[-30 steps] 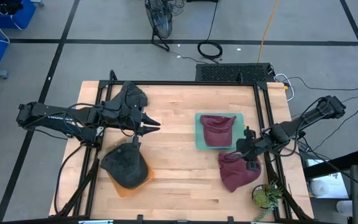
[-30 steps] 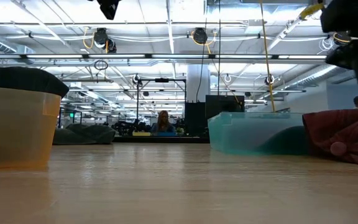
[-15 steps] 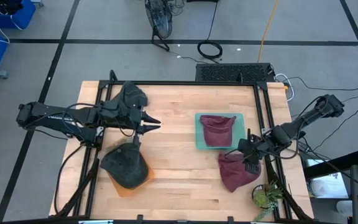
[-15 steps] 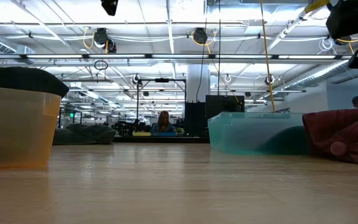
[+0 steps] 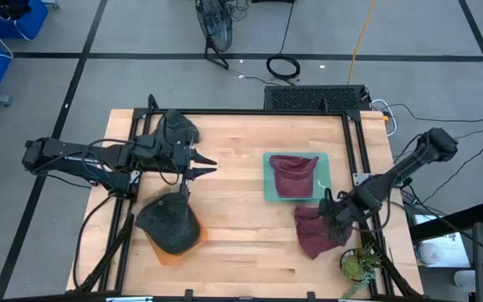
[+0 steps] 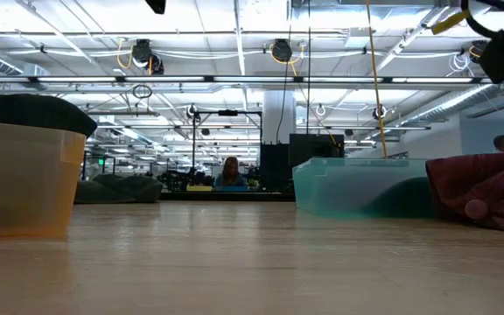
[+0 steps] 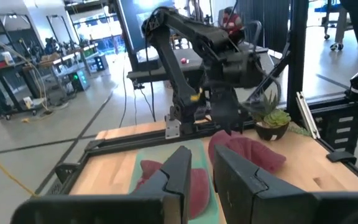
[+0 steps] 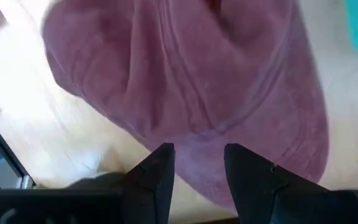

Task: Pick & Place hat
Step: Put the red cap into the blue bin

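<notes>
A maroon hat (image 5: 313, 236) lies crown up on the table near its right near corner; the right wrist view looks down on this maroon hat (image 8: 185, 81). My right gripper (image 5: 332, 215) hovers open above its far part, fingers pointing down, apart from it. A second maroon hat (image 5: 294, 174) lies in a teal tray (image 5: 268, 191). My left gripper (image 5: 204, 164) waits mostly closed above the table's left half. A dark hat (image 5: 168, 220) sits on top of an orange container (image 6: 20, 179).
Another dark hat (image 5: 179, 129) lies by the far left edge, beside the left arm. A small potted plant (image 5: 359, 264) stands at the near right corner, close to the maroon hat. Bare wood shows in the table's middle, between the tray and the orange container.
My right gripper has moved toward the table's near edge, from beside the teal tray to above the loose maroon hat. The hats have stayed where they were.
</notes>
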`<move>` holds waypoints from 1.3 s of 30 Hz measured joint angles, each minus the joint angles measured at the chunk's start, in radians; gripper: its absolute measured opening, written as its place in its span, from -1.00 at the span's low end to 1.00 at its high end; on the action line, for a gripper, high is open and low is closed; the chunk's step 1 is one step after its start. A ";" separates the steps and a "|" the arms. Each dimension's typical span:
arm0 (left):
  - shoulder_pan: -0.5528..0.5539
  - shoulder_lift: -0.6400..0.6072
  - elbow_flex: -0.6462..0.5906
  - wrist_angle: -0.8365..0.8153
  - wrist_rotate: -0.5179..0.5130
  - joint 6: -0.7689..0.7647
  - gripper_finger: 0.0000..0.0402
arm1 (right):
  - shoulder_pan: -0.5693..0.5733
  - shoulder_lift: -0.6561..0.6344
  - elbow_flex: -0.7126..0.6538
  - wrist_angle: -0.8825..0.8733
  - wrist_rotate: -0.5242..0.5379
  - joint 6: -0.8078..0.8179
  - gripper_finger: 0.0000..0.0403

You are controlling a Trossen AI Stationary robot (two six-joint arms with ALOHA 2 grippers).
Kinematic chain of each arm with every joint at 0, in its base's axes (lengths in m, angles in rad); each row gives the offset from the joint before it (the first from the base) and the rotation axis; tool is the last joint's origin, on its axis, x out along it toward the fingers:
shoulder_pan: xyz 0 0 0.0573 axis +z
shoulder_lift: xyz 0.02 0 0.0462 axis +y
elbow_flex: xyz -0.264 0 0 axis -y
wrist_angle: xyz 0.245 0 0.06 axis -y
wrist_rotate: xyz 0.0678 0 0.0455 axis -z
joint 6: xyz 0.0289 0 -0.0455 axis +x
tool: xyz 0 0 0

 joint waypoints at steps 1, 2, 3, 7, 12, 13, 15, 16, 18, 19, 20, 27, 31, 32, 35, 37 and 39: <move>0.000 0.000 0.000 0.008 0.000 0.001 -0.64 | 0.000 0.013 0.000 -0.001 -0.012 0.003 -0.38; 0.000 0.000 0.000 0.019 0.000 0.002 -0.64 | 0.000 0.024 0.000 -0.005 -0.022 0.006 -0.38; 0.000 0.000 0.000 0.029 0.000 0.002 -0.64 | 0.000 0.034 0.000 -0.008 -0.027 0.014 -0.38; 0.001 0.000 0.000 0.046 0.000 0.023 -0.64 | 0.000 0.077 0.000 -0.014 -0.022 0.022 -0.38; 0.012 0.000 0.000 0.048 0.001 0.044 -0.64 | 0.000 0.121 0.000 0.052 0.002 0.014 -0.38; 0.017 0.000 0.000 0.047 0.001 0.044 -0.64 | 0.000 0.127 0.000 0.075 0.001 0.007 -0.38; 0.027 0.000 0.000 0.048 0.001 0.046 -0.64 | -0.001 0.134 0.000 0.138 -0.004 0.001 -0.38; 0.033 0.000 0.000 0.049 0.002 0.048 -0.64 | -0.001 0.136 0.000 0.176 -0.004 0.001 -0.38; 0.045 0.000 0.000 0.057 0.002 0.047 -0.64 | -0.001 0.139 0.000 0.263 0.002 -0.001 -0.38; 0.051 0.000 0.000 0.063 0.002 0.043 -0.64 | -0.001 0.139 0.000 0.304 0.007 -0.006 -0.38; 0.056 0.000 0.000 0.067 0.002 0.033 -0.64 | -0.001 0.139 0.000 0.342 0.019 -0.011 -0.38; 0.067 0.000 0.000 0.070 0.003 0.018 -0.64 | -0.012 0.139 0.000 0.490 0.203 -0.106 -0.38; 0.067 0.000 0.000 0.069 0.003 0.021 -0.64 | -0.042 0.139 0.000 0.528 0.227 -0.172 -0.38; 0.067 0.000 0.000 0.069 0.003 0.021 -0.64 | -0.053 0.138 0.000 0.531 0.194 -0.186 -0.38; 0.067 0.000 0.000 0.069 0.003 0.020 -0.64 | -0.075 0.123 0.000 0.521 0.060 -0.178 -0.38; 0.067 0.000 0.000 0.069 0.003 0.018 -0.64 | -0.082 0.108 0.000 0.491 -0.004 -0.130 -0.38; 0.066 0.000 0.000 0.068 0.003 0.016 -0.64 | -0.081 0.091 0.000 0.441 -0.035 -0.087 -0.38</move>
